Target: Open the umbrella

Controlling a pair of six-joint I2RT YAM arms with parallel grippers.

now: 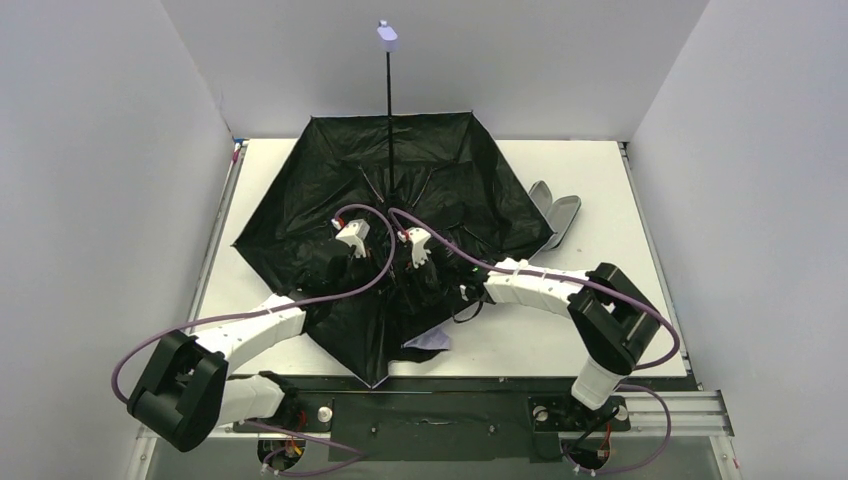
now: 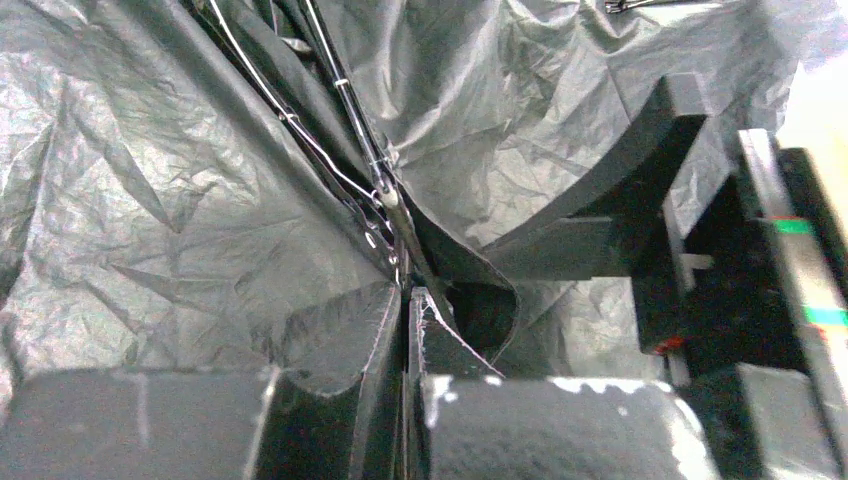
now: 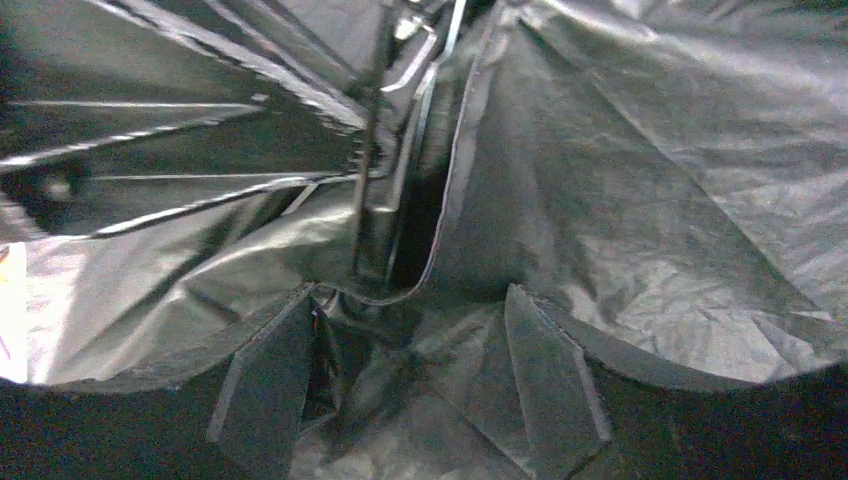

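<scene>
The umbrella (image 1: 450, 170) lies spread on the table with its black underside up. Its thin shaft (image 1: 389, 110) rises to the lavender knob handle (image 1: 387, 33). Both grippers are down in the canopy near the hub. My left gripper (image 1: 368, 268) has its fingers (image 2: 350, 330) pressed together where a thin wire rib (image 2: 340, 180) and a fabric fold meet (image 2: 408, 300). My right gripper (image 1: 408, 278) is open, its fingers (image 3: 265, 380) apart over crumpled canopy fabric (image 3: 640, 200) just below the hub (image 3: 385, 240). Its black finger also shows in the left wrist view (image 2: 640, 180).
An open grey hard case (image 1: 558, 215) lies at the canopy's right edge. A pale patch (image 1: 428, 343) shows at the canopy's near edge. White walls enclose the table (image 1: 600, 180) at the back and both sides. Purple cables (image 1: 340, 290) loop over the canopy.
</scene>
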